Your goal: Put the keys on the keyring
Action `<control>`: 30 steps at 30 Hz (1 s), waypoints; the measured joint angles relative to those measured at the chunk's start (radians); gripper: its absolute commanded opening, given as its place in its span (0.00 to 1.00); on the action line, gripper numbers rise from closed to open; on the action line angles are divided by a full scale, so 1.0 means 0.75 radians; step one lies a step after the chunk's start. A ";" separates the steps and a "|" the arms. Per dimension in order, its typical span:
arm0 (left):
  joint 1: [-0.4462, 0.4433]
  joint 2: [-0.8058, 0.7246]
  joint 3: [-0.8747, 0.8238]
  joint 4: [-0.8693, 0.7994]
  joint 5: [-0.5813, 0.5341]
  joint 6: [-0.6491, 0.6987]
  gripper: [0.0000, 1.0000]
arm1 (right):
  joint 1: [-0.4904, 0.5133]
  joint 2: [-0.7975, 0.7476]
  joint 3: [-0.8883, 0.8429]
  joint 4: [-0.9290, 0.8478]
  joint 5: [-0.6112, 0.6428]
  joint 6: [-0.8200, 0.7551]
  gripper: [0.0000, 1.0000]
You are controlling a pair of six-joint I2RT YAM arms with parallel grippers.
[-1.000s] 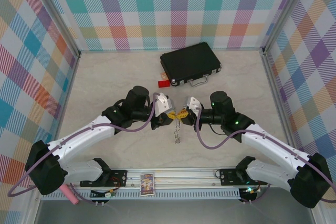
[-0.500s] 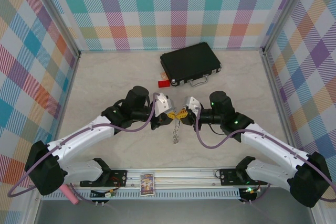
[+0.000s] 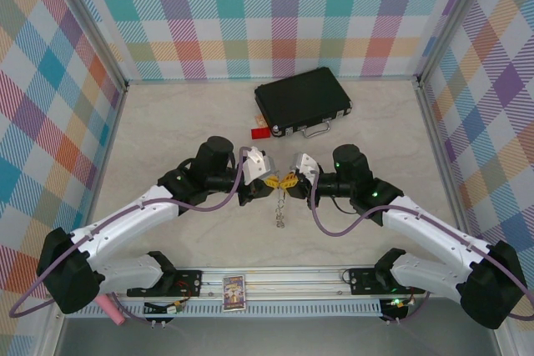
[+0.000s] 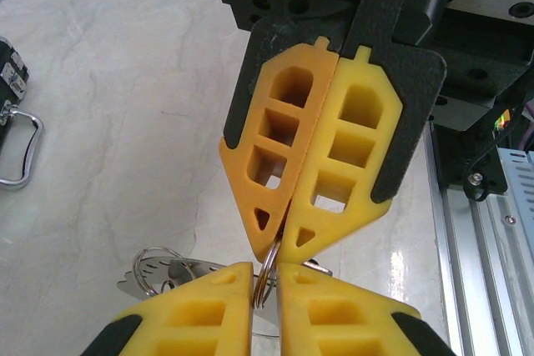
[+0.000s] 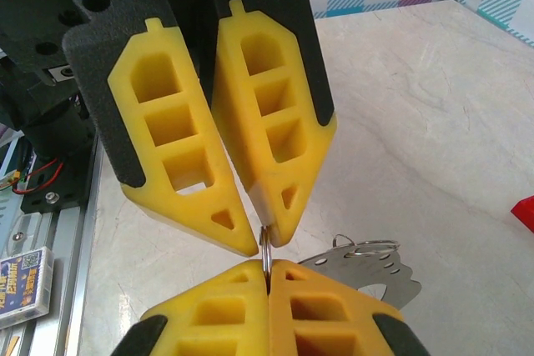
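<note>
Mid-tabletop, the left gripper (image 3: pixel 274 183) and right gripper (image 3: pixel 292 178) meet tip to tip, only the right pinched tight on the thin keyring (image 4: pixel 266 274). The keys (image 3: pixel 282 216) trail toward the near edge. Threading looks unfinished; the next move calls for the left gripper to close on the ring and the right to let go. Beyond lie the pale marbled tabletop (image 3: pixel 167 122), a black case (image 3: pixel 302 104) near the far edge, and checked walls (image 3: pixel 275 14).
</note>
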 measured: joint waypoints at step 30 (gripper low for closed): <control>0.001 0.008 -0.065 0.196 0.004 -0.124 0.00 | 0.000 -0.174 -0.075 0.051 0.225 0.096 0.37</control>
